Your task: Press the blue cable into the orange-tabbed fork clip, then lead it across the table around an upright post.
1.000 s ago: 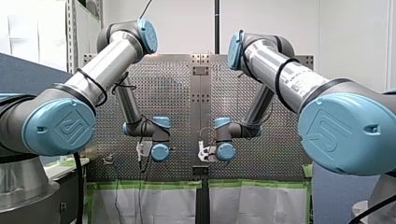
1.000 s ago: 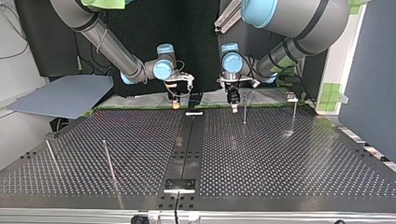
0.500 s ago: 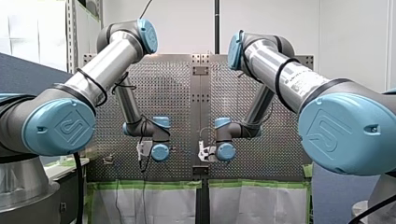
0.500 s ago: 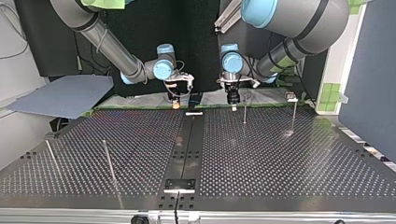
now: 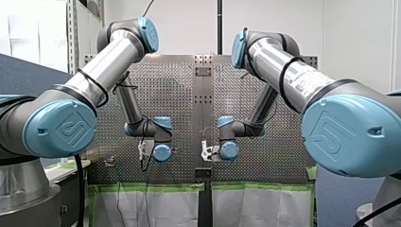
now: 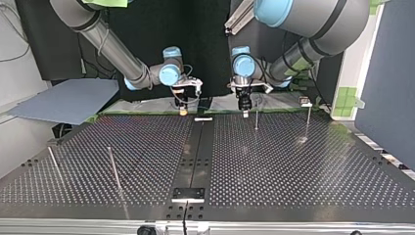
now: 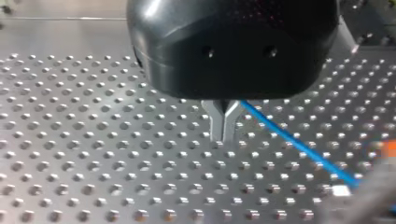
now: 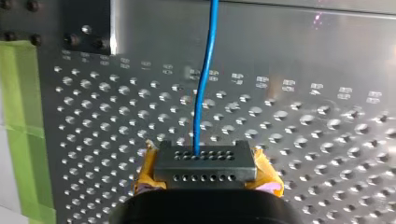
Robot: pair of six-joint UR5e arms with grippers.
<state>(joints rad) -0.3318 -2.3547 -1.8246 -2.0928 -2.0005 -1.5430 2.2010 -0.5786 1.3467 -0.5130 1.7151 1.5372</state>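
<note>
Front view first: my left arm (image 5: 106, 64) and my right arm (image 5: 283, 71) both reach out high, fold at the elbow and drop toward the edge of the tabletop (image 5: 175, 94). Their blue-capped wrists sit side by side with a small gap between them. The pincers are tucked behind the wrists here, so this view cannot show their grip.

Top view, facing the arms, and there they are. My right pincer (image 6: 182, 110) points straight down, its yellow tip just above the tabletop. My left pincer (image 6: 244, 112) hangs beside it, also vertical, and the two are apart. Just beside my left pincer, on the side away from my right one, stands a thin upright post (image 6: 256, 117), with a second post (image 6: 308, 120) further out. The cable is too fine to pick out here.

Left wrist view: the metal fingers (image 7: 217, 121) are closed tip to tip. The blue cable (image 7: 289, 137) comes out from behind them, not from between the tips, and runs off sideways low over the holes.

Right wrist view: the cable ends at my right pincer, between its yellow pads (image 8: 147, 170), and the pincer is clamped on it. Ahead of the pincer the cable bends slightly and crosses a smooth metal strip (image 8: 280, 42). Green tape (image 8: 23, 116) lies off to one side of the pincer.
</note>
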